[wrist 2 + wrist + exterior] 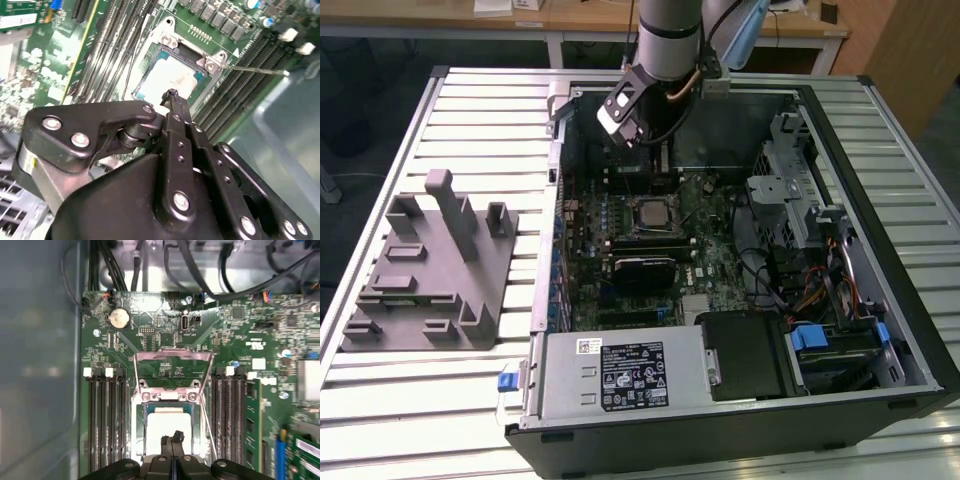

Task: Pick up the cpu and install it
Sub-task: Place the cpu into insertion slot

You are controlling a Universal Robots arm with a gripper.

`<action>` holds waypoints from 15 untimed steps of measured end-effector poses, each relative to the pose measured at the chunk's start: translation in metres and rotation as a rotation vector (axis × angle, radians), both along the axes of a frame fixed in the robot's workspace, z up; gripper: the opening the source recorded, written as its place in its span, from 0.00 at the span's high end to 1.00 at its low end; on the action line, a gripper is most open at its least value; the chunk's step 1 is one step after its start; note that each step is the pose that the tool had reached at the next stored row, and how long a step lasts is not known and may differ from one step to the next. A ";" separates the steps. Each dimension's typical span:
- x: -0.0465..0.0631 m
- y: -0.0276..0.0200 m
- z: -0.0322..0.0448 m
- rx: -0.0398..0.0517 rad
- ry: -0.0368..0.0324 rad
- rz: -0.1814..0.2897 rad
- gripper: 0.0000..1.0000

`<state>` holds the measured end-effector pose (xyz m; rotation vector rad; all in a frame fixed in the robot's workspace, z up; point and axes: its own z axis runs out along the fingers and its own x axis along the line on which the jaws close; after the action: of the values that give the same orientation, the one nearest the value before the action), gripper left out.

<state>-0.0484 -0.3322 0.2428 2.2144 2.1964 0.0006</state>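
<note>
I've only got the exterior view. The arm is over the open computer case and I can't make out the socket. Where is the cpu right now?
Observer: In the first wrist view the cpu lies in the motherboard socket, its pale top uncovered.
Operator: So is the gripper holding it?
Observer: No. In both wrist views the gripper is shut just over the cpu, with nothing between its jaws.
Operator: And the socket's load plate, is it down?
Observer: No. In the first wrist view the load plate stands open, tilted up off the socket and not over the cpu.
</note>
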 end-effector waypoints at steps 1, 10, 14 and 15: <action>0.000 0.0000 0.0031 -0.0004 0.0000 0.000 0.89; 0.000 0.0000 0.0115 -0.0015 -0.0001 0.000 0.89; 0.000 0.0000 0.0118 -0.0015 0.0000 0.000 0.89; 0.000 0.0000 0.0119 -0.0015 -0.0001 0.000 0.89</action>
<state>-0.0484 -0.3322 0.2546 2.2136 2.1956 -0.0010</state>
